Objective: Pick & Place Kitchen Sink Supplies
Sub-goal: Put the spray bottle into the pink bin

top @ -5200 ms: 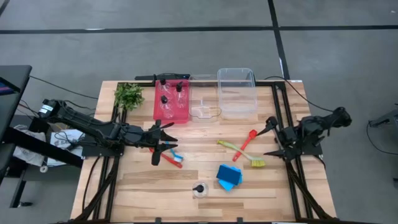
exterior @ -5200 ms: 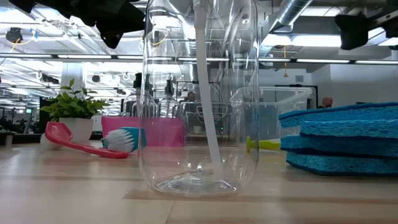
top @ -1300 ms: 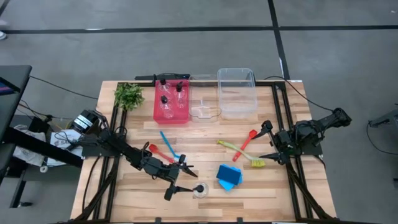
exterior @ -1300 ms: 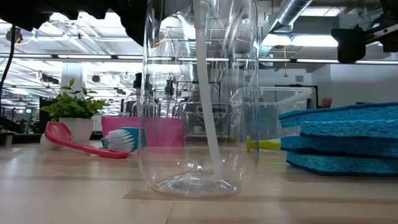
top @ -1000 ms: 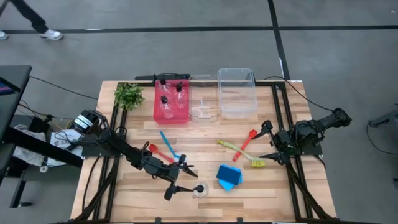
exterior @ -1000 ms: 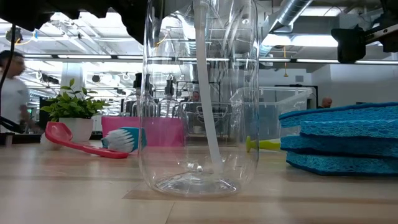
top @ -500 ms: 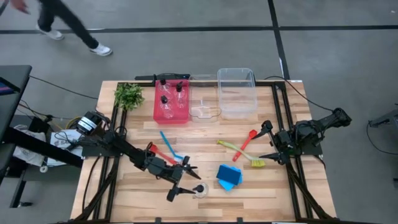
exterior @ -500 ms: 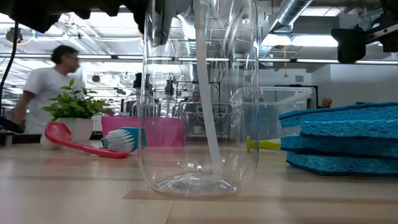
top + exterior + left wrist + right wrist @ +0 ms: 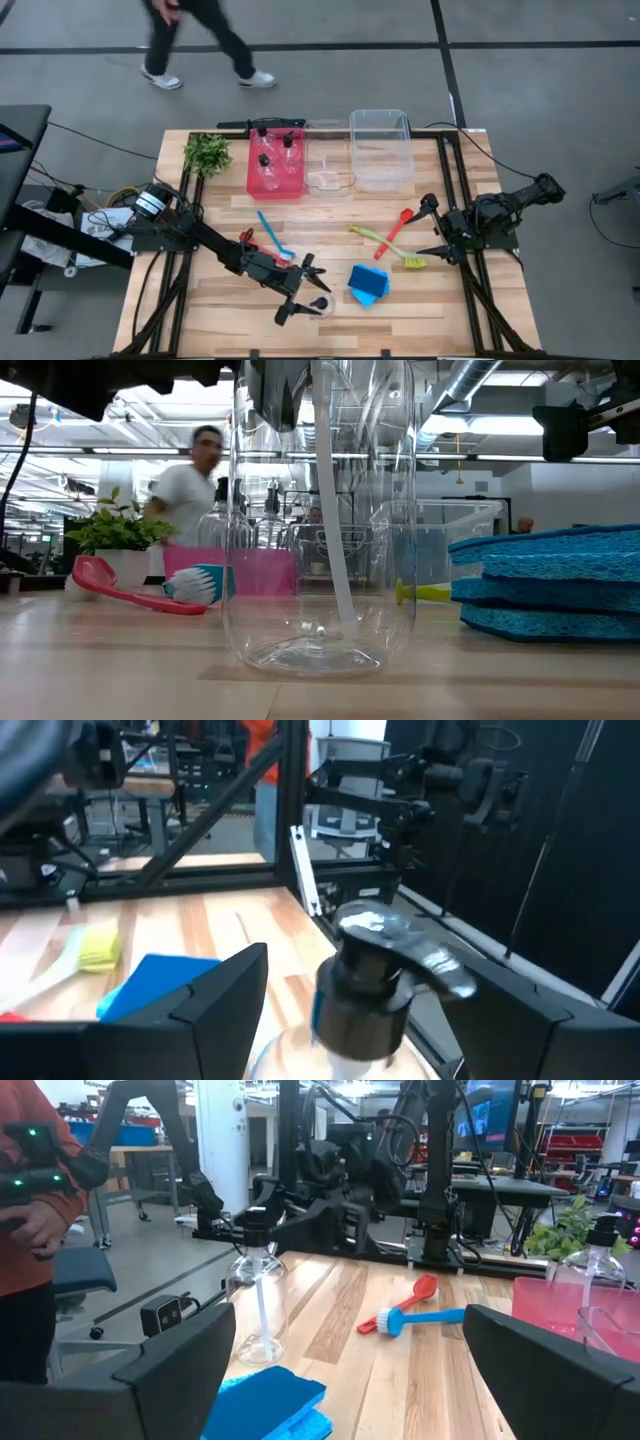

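A clear bottle with a black pump cap stands upright on its base near the table's front edge, large in the low view. My left gripper is open and level at the bottle's neck. One finger stands on each side of the cap, with a gap on both sides. Blue sponges lie stacked just right of the bottle. A yellow-green brush and a red utensil lie near my open, empty right gripper. A blue brush and a red one lie by the left arm.
At the far side, a red bin holds clear bottles, with two clear bins beside it. A leafy plant sits at the far left corner. A person walks past beyond the table's far edge.
My left gripper, still open, has moved toward the table's front edge and slightly down. Its fingers now stand around the bottle's cap. The bottle has not moved. A person has walked rightward past the table's far side.
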`<state>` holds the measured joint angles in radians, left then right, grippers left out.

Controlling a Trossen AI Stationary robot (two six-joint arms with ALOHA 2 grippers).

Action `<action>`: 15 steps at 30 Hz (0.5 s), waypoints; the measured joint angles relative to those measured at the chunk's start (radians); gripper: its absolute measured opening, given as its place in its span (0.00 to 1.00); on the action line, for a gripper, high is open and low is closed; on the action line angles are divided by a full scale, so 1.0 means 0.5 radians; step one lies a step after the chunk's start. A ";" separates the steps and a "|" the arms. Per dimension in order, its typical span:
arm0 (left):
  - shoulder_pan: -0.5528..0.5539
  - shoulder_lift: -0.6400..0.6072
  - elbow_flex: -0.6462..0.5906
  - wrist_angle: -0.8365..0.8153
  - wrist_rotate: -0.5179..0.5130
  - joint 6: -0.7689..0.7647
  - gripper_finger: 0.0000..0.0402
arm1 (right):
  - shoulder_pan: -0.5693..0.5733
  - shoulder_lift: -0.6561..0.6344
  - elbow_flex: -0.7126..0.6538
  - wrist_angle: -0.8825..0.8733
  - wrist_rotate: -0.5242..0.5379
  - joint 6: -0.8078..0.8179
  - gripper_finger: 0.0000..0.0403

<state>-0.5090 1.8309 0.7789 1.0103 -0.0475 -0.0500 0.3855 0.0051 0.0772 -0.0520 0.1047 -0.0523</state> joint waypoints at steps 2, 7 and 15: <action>0.001 0.000 0.014 -0.006 0.000 0.034 0.70 | 0.000 -0.001 0.000 0.001 0.000 0.000 0.96; 0.001 0.009 0.022 -0.002 0.000 0.039 0.70 | 0.000 0.000 0.000 0.001 0.000 0.000 0.96; 0.001 0.037 0.037 0.002 0.030 0.023 0.65 | 0.000 0.000 0.000 0.001 0.000 0.000 0.96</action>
<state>-0.5083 1.8496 0.7975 1.0112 -0.0326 -0.0387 0.3855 0.0051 0.0772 -0.0517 0.1047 -0.0522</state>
